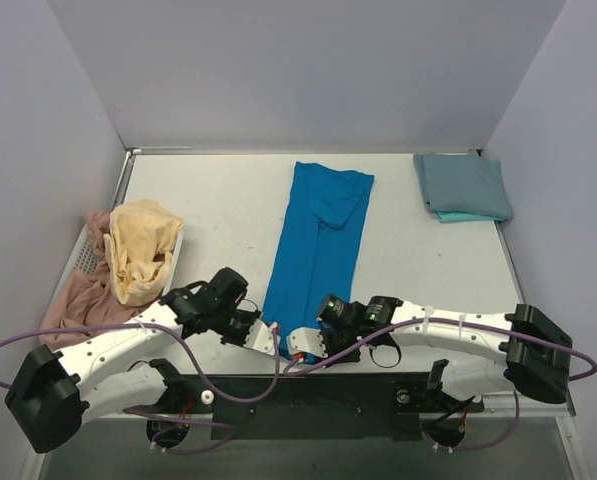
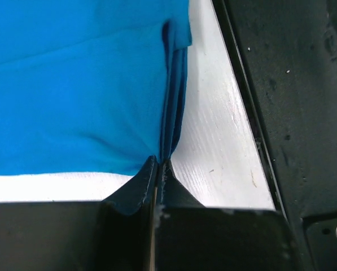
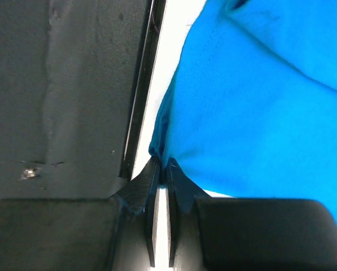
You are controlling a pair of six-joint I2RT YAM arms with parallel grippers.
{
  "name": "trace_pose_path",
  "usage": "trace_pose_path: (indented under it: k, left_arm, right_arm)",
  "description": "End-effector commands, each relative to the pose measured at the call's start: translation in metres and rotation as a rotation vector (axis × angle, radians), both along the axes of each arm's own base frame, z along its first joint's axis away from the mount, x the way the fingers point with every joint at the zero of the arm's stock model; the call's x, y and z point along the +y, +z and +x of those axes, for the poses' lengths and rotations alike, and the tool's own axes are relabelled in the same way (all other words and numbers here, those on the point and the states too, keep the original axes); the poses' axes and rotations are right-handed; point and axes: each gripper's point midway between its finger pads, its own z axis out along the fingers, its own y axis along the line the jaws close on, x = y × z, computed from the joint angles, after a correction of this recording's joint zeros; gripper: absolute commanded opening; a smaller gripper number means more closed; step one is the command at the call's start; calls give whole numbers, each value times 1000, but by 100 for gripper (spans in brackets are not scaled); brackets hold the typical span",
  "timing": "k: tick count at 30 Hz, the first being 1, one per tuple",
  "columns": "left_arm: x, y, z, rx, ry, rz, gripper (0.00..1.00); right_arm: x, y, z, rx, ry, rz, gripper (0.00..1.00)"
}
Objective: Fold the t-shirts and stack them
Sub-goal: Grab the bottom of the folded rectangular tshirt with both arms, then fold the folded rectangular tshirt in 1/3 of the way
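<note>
The bright blue t-shirt [image 1: 318,240] lies folded into a long strip down the middle of the table. My left gripper [image 1: 268,338] is shut on its near left corner [image 2: 168,130], pinching a bunched edge. My right gripper [image 1: 300,345] is shut on its near right corner [image 3: 174,130]. Both grippers sit close together at the table's near edge. The dull teal t-shirt [image 1: 462,187] lies folded at the back right. The pale yellow-orange t-shirt [image 1: 141,248] lies crumpled on the dusty pink t-shirt [image 1: 78,300] at the left.
The yellow and pink shirts hang over a white basket [image 1: 86,250] at the left table edge. Grey walls close in the back and sides. The dark frame [image 1: 308,400] lies just below the table's near edge, by both grippers.
</note>
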Motion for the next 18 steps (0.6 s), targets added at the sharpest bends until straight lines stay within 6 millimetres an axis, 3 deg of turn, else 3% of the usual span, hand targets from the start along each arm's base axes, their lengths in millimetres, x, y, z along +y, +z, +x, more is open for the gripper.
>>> trace_pose_path:
  k: [1,3,6,9,12,13,14,15,16,18]
  left_arm:
    - [-9,32,-4,113,86,-71,0]
    - [-20,51,14,99,171,-131,0]
    - [-38,84,59,80,350,-256,0]
    - [-43,101,102,50,519,-340,0]
    - [-49,116,144,5,617,-393,0]
    - [-52,109,151,16,623,-371,0]
    - [-58,123,159,4,619,-393,0]
    - [-62,114,164,32,620,-366,0]
    - [-67,125,171,22,610,-379,0]
    - [-71,118,186,27,620,-350,0]
  right_arm:
    - [-7,27,-9,64,-138,36,0]
    - [-6,41,1,96,-225,89,0]
    - [-4,67,35,144,-390,210,0]
    - [2,91,72,117,-480,291,0]
    - [-10,97,115,106,-594,315,0]
    - [-12,96,128,81,-604,302,0]
    - [-20,96,142,65,-640,299,0]
    - [-20,97,154,52,-650,299,0]
    - [-28,97,167,44,-686,299,0]
    - [-34,96,190,25,-715,294,0]
